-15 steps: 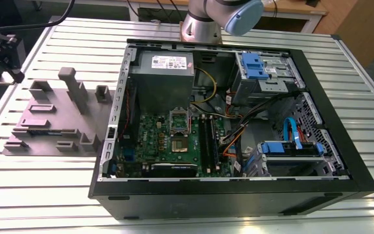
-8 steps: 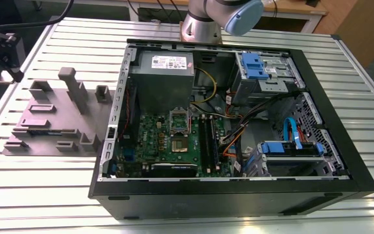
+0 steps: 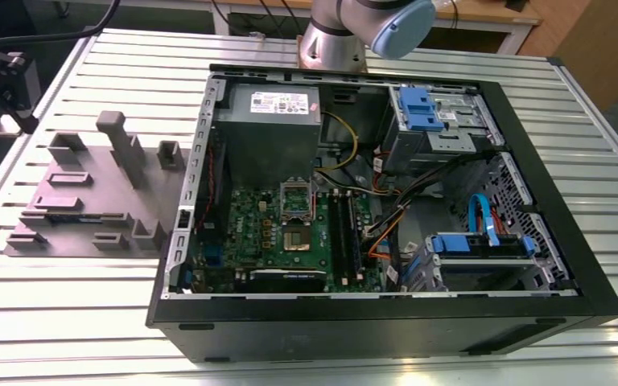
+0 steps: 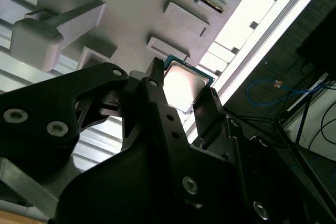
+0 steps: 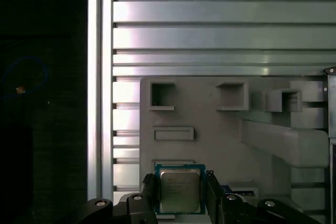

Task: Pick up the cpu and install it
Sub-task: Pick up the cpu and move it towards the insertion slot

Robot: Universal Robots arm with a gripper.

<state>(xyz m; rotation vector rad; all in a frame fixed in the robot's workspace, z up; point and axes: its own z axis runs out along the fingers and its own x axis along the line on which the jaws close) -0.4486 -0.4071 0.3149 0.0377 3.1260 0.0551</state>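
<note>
In both wrist views the end effector (image 5: 180,183) is closed on the cpu (image 5: 179,190). Its two black fingers (image 5: 149,193) press against opposite edges, and the silver metal top and thin green rim show between them. The cpu hangs in the air above the grey fixture block (image 5: 210,129), which has square pockets, a flat rectangular recess and a long raised bar. The block lies on the slatted aluminium desk (image 5: 220,24), and past the desk's edge a blue cable (image 4: 268,85) trails on the dark floor. In the exterior view the block sits just beside the open computer case (image 3: 385,326), on the exterior view's left of it. Inside the case lies the green motherboard (image 3: 255,233), with the processor socket (image 3: 293,217) near its middle. The socket seems bare, though it is too small to be sure. Farther back in the case stands the grey power supply (image 3: 271,121), with blue drive brackets (image 3: 418,108) toward the exterior view's right. Behind the case, at the desk's far edge, rises the robot arm (image 3: 368,28).
</note>
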